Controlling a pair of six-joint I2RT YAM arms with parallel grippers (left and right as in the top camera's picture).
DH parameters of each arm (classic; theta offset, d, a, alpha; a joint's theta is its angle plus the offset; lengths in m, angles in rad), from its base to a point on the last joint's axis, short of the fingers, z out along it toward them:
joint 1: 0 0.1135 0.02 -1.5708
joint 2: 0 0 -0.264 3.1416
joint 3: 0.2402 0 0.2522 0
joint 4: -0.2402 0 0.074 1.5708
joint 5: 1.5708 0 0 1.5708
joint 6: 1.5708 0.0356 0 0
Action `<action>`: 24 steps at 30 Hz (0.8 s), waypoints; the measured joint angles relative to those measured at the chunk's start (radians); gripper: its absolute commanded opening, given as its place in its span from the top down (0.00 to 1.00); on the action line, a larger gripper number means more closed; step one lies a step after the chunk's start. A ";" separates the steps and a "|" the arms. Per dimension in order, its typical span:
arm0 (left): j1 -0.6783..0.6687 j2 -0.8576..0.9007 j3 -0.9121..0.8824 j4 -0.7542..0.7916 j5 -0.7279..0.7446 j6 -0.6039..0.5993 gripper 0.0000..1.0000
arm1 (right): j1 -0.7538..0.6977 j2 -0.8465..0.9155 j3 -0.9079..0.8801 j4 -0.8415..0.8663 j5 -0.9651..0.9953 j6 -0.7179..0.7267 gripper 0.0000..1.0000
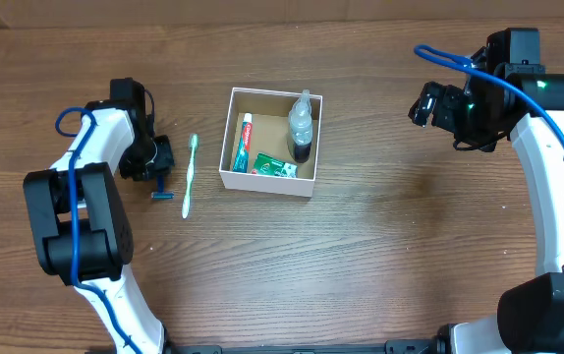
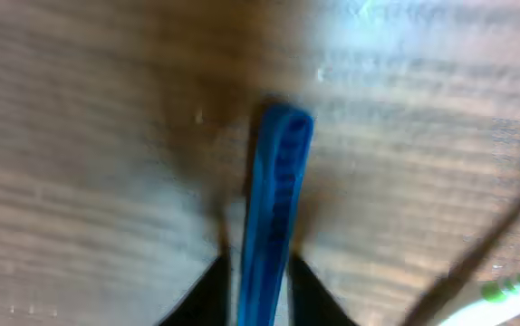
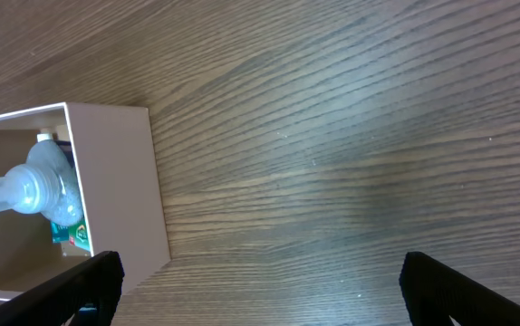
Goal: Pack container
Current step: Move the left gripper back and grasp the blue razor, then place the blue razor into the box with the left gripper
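Note:
The container (image 1: 266, 184), a square white-walled box with a brown inside, stands mid-table and holds a toothpaste tube (image 1: 242, 143), a clear bottle (image 1: 302, 123) and a green packet (image 1: 275, 165). Its white wall (image 3: 115, 181) and the bottle (image 3: 24, 190) also show in the right wrist view. My left gripper (image 1: 156, 169) is low at the table's left, its fingers (image 2: 258, 281) closed around the handle of a blue razor (image 2: 278, 199), which also shows in the overhead view (image 1: 161, 190). My right gripper (image 1: 424, 103) is open and empty, right of the container (image 3: 260, 281).
A green and white toothbrush (image 1: 190, 177) lies on the wood between the razor and the container, and its head shows at the left wrist view's lower right (image 2: 514, 290). The left wrist view is blurred.

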 measured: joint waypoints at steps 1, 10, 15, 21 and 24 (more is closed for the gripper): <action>0.000 0.008 0.021 -0.039 0.003 0.001 0.90 | 0.000 0.000 0.000 0.000 0.000 0.000 0.00; -0.061 0.025 0.424 -0.414 0.042 0.003 0.96 | 0.000 0.000 0.000 0.000 0.000 0.000 0.00; -0.236 -0.003 0.580 -0.459 0.079 0.002 0.96 | 0.000 0.000 0.000 0.000 0.000 0.000 0.00; -0.440 -0.029 0.577 -0.328 0.061 -0.050 0.89 | 0.000 0.000 0.000 0.000 0.000 0.000 0.00; -0.459 -0.029 0.526 -0.245 0.043 -0.084 0.58 | 0.000 0.000 0.000 -0.001 0.000 0.000 0.00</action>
